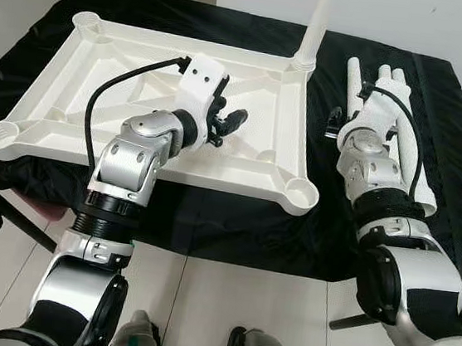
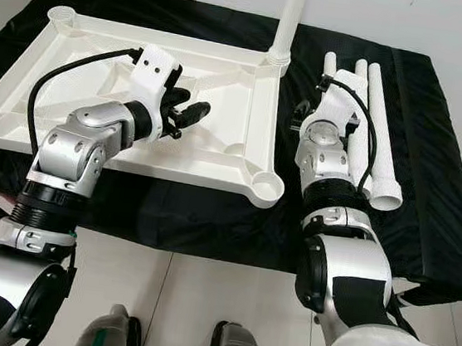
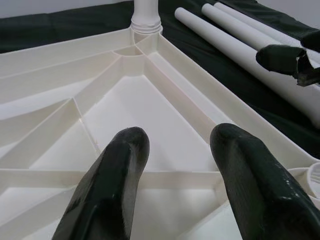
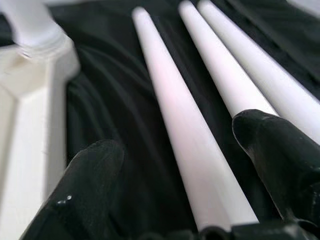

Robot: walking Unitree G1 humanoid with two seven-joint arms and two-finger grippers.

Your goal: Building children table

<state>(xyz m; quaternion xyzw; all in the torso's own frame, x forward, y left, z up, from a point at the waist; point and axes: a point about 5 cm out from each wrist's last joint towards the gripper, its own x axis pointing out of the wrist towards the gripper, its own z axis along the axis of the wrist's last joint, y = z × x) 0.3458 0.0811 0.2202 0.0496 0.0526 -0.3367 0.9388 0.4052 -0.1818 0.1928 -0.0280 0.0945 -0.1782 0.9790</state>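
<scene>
Left gripper (image 3: 172, 165) fingers spread above tabletop (image 1: 241, 153); right gripper (image 4: 190, 175) fingers spread astride leg (image 4: 185, 130).

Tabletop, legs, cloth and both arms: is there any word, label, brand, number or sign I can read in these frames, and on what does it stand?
None can be read.
Upturned white tabletop: plain ribbed plastic, no print or embossed lettering legible.
Loose white legs and the fitted leg: unmarked.
Black cloth: no label or print.
Left gripper and right gripper, and the silver arm housings: no readable brand or number; any marking is too small to tell.
</scene>
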